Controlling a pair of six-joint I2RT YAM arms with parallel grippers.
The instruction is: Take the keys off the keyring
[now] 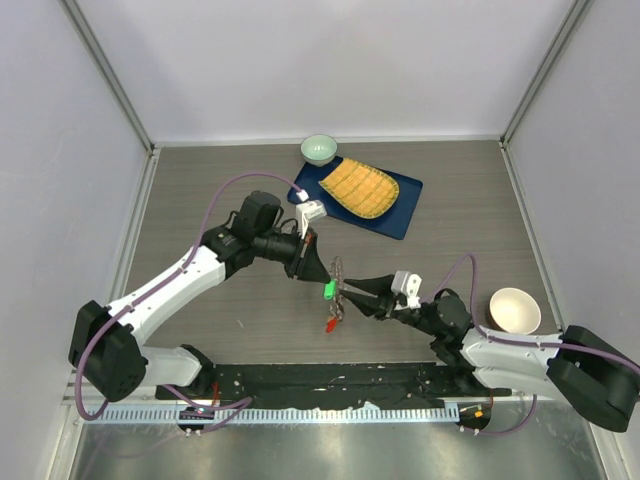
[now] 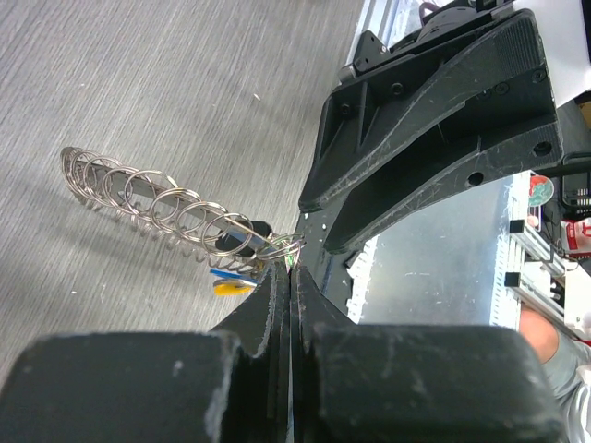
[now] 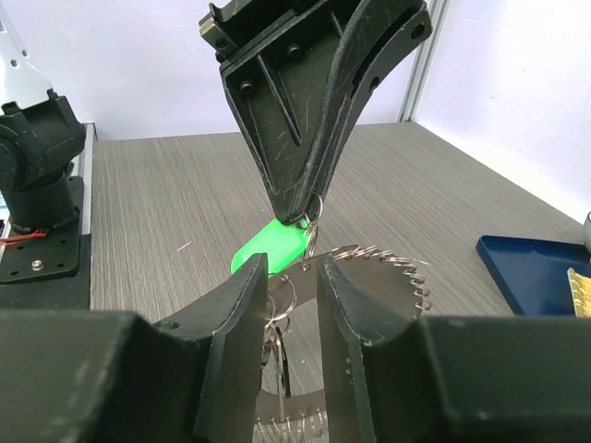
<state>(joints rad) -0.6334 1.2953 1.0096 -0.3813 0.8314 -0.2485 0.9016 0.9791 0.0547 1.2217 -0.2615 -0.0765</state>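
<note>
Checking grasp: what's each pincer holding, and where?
Left pincer shut on the keyring at its edge, beside the green key. Right pincer straddles the keys, jaws apart, clamping nothing.

From the top view, the keyring [image 1: 336, 283] at centre frame showed a green key with a red one below it. In the right wrist view, my right gripper [image 3: 294, 277] hid the ring's lower part along the bottom edge. I could not tell whether its fingers [image 3: 242, 318] touched what hung between them. The blue tray [image 3: 529, 268] was cut off at the right edge.
</note>
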